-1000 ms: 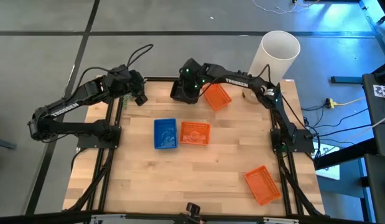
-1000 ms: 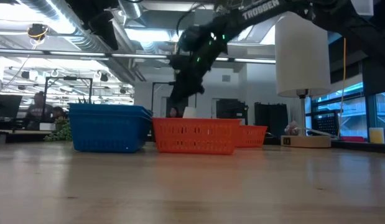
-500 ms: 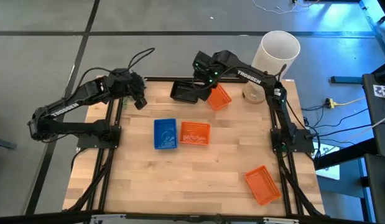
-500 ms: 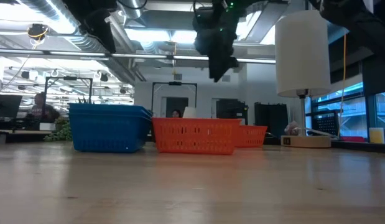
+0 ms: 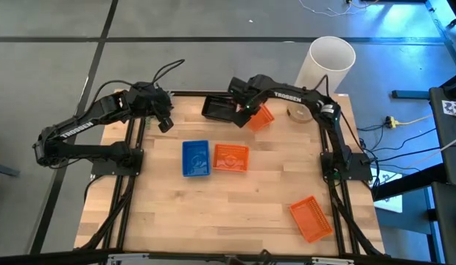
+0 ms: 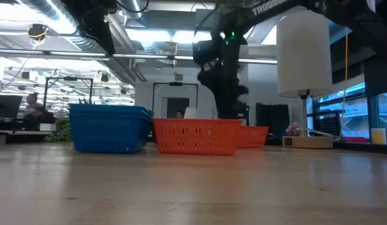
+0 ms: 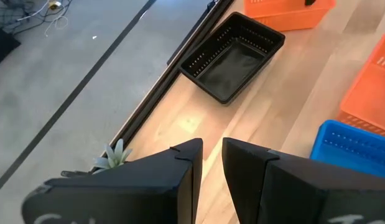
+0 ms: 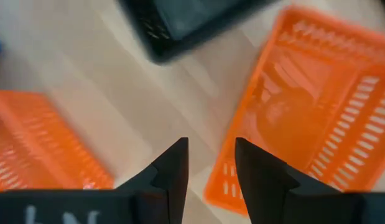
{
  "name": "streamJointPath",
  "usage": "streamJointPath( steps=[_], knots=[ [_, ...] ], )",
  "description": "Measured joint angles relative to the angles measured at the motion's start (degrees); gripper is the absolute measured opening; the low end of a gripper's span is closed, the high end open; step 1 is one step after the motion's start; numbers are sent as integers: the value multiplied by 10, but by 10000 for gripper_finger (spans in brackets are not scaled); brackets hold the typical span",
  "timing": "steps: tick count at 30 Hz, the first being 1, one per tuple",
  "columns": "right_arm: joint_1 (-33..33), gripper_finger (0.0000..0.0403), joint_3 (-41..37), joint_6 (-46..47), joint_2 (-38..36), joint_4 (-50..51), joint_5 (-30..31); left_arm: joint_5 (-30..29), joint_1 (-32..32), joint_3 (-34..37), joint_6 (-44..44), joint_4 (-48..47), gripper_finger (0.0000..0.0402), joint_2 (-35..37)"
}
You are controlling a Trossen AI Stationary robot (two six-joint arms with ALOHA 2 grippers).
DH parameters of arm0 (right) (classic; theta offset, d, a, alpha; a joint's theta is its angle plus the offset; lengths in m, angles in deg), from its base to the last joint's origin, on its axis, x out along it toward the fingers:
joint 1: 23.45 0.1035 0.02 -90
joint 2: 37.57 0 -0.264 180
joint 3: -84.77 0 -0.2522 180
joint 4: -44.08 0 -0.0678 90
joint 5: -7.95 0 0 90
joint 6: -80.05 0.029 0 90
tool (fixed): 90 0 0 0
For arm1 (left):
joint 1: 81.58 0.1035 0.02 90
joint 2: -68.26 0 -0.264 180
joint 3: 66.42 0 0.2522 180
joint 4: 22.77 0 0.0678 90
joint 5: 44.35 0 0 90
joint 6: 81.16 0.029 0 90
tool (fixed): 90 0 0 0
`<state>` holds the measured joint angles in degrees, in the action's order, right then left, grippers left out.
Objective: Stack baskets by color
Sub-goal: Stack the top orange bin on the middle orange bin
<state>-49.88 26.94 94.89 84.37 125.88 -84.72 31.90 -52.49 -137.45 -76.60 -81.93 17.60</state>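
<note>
Right gripper hovering with fingers parted and empty at the table's far edge, between the black basket and the tilted orange basket. Left gripper waiting near the far-left corner, fingers narrowly apart, holding nothing.

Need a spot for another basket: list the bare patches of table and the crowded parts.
Free: the table's near half, from the blue basket and middle orange basket down to the corner orange basket. Crowded: the far edge, where the right gripper hangs between the black basket and far orange basket.
</note>
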Motion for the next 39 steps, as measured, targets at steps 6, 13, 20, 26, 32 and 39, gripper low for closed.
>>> streamJointPath(
  steps=[6,13,20,26,32,39],
  knots=[
    [-19,129,-82,0,0,-69,-1,0,0,0,0,0,55,0],
    [-34,129,-144,-4,0,-164,-58,0,0,0,0,0,55,0],
    [-34,127,-170,-61,0,-175,-60,-1,0,0,0,0,55,0],
    [-30,29,-150,-81,0,-157,-58,0,0,0,0,0,55,0],
    [-5,4,-92,-109,0,-77,-25,74,0,0,5,0,55,0],
    [49,2,8,-104,0,51,47,90,0,0,16,-22,55,0]
  ],
)
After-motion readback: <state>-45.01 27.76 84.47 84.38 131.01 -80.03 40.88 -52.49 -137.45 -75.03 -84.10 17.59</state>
